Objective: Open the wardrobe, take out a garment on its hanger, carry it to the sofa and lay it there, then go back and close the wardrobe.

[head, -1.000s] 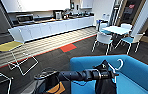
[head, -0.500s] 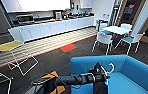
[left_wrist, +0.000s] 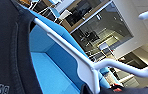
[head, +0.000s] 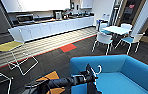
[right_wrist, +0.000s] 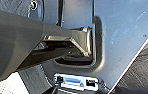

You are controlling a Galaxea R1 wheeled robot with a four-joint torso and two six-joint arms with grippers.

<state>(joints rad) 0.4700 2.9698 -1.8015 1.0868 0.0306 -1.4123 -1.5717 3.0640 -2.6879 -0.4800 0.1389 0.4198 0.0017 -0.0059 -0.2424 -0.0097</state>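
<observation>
Left gripper closed on the hanger, white hook curving up just beyond the fingers. The garment, black, hangs below the gripper, dropping past the lower edge of the head view. In the left wrist view the hanger runs as a white bar with the garment draped over it close to the camera, blue upholstery behind.

Gripper and hanger sit over the sofa, above the near arm and the seat. Nothing stands between garment and seat.

Left arm comes in low from the left, stretched nearly level toward the sofa, dark and jointed.

Right gripper: cannot tell its state; the right wrist view gives robot body panels at close range.

Further off: an orange floor patch beside the sofa's arm, a white wire-frame chair with a yellow seat on the left, a red floor tile, a white table with white and teal chairs on the right, a long white kitchen counter along the far wall.
</observation>
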